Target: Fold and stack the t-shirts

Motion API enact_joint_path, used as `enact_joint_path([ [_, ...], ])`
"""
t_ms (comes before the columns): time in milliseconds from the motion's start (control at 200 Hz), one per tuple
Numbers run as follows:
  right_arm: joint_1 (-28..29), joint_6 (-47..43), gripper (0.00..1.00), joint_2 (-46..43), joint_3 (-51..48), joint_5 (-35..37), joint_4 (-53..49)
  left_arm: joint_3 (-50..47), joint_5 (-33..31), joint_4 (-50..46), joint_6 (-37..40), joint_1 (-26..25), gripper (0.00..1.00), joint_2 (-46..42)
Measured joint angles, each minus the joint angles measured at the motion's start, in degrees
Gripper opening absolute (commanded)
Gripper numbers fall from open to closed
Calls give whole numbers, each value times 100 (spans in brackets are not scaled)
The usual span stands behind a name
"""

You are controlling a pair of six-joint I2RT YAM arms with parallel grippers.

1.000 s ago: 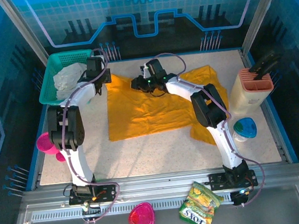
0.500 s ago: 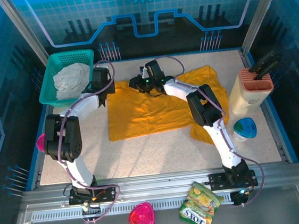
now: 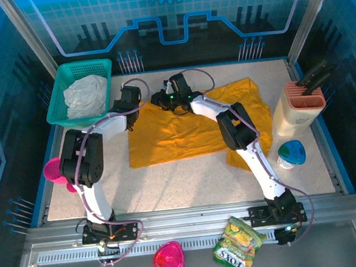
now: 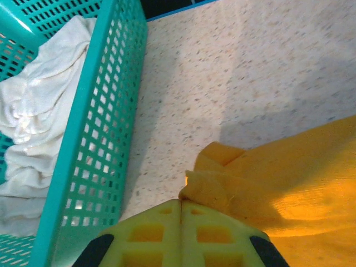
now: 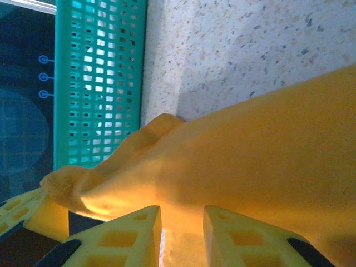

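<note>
T-shirt (image 3: 178,133) lies spread on tabletop (image 3: 170,182) near teal basket (image 4: 105,128), its far-left corner clenched in left tool (image 4: 181,206), likely to raise that edge for a fold; right tool (image 5: 182,222) sits just beside on same hem, jaws narrowly parted, and whether they grip cloth I cannot tell.

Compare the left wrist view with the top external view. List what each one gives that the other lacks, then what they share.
Left wrist: a close look at the left gripper, shut on a bunched corner of the mustard-orange cloth t-shirt.
Top external: the tan knife block, the blue-lidded container, the pink goblet, the green snack bag, and the t-shirt's whole spread-out shape.
Both: the teal plastic lattice basket holding crumpled white cloth, and the speckled table.
</note>
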Motion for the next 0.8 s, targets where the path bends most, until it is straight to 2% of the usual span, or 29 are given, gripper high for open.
enact_joint_path([
  [90,0,4,27,120,107,17,-101,0,-234,22,212,0,1,208],
  [135,0,4,27,144,118,26,-120,2,-348,20,269,-2,10,315],
  [210,0,4,27,146,118,42,-181,0,-483,13,348,-15,31,433],
  [270,0,4,27,146,118,48,-190,-72,-584,74,437,-35,44,431],
  [365,0,0,27,144,76,98,-188,-321,-715,310,555,-127,60,308],
  [415,0,0,27,142,26,131,-190,-468,-782,374,538,-208,65,205],
  [520,0,0,27,140,-90,149,-188,-544,-820,391,584,-354,66,0],
  [666,0,-72,27,-9,-195,236,-404,-297,-835,190,485,-413,61,-173],
  [756,0,-157,28,-177,-328,341,-638,140,-831,-151,385,-407,50,-149],
  [801,0,-205,28,-302,-420,407,-769,490,-822,-341,267,-404,38,-50],
])
